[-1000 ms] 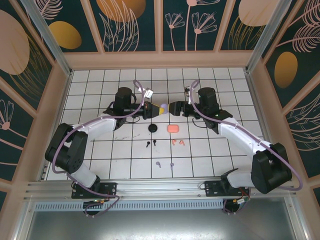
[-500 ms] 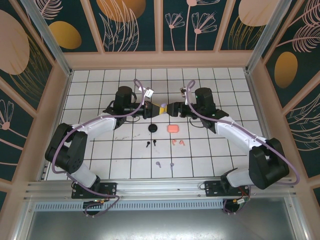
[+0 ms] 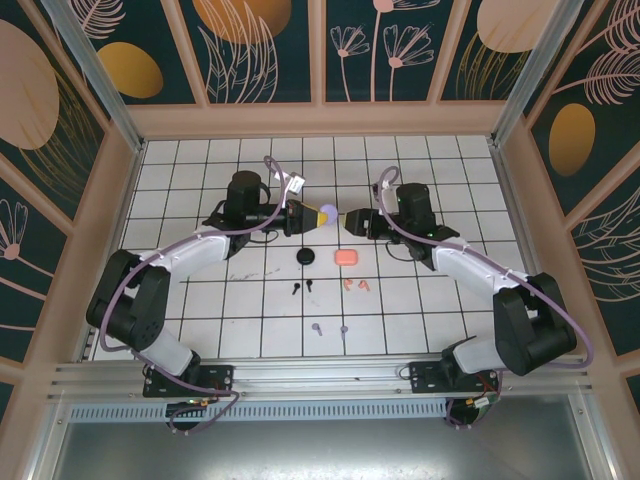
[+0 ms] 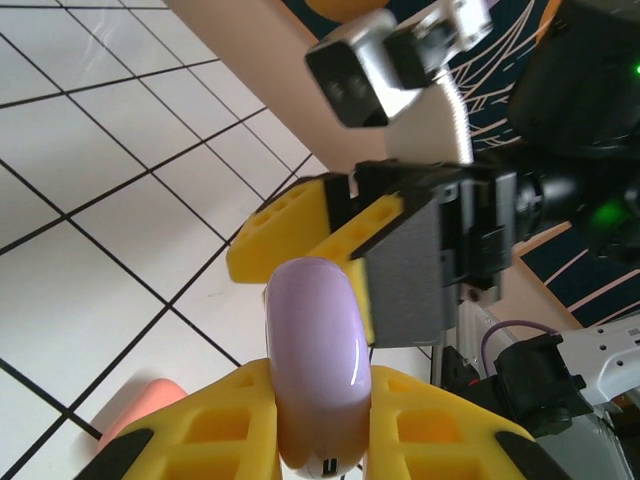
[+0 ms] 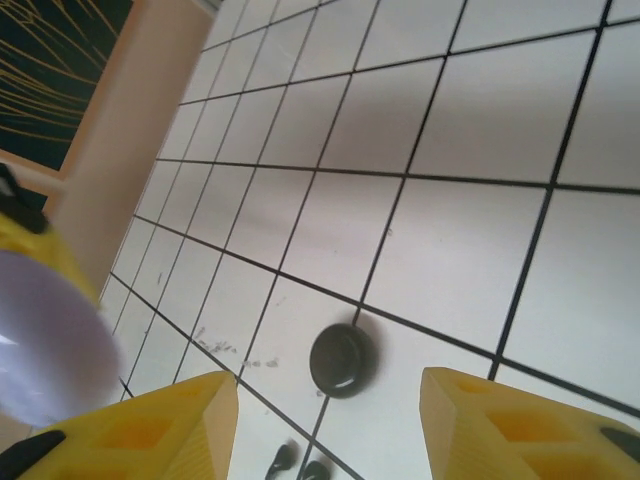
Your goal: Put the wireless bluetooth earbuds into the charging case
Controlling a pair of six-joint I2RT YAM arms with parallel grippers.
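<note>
1. Behind the left pincer [image 3: 318,215], the left arm [image 3: 190,250] stretches long and low over the table [image 3: 420,320]. Its wrist is turned so the fingers aim sideways at the other pincer.
2. Facing it tip to tip, the right arm [image 3: 470,262] mirrors that reach. The right pincer [image 3: 349,222] has its jaws apart and holds nothing; whether a pad touches the case cannot be told.
3. Clamped between the left pincer's yellow fingers [image 4: 215,420] is the lilac charging case [image 4: 315,360], raised off the table. Its long axis runs out along those fingers toward the right pincer, and the lid looks shut.
4. Below both pincers, on their base side, lie a black case [image 3: 306,257] and a pink case [image 3: 345,257].
5. Further toward the bases are the black earbuds [image 3: 295,289], the pink earbuds [image 3: 363,287] and, furthest, the lilac earbuds [image 3: 317,328]. The lilac pair lies well apart from the held case and about midway between the arms. The free right pincer seems better placed to open the lid and then fetch them.
</note>
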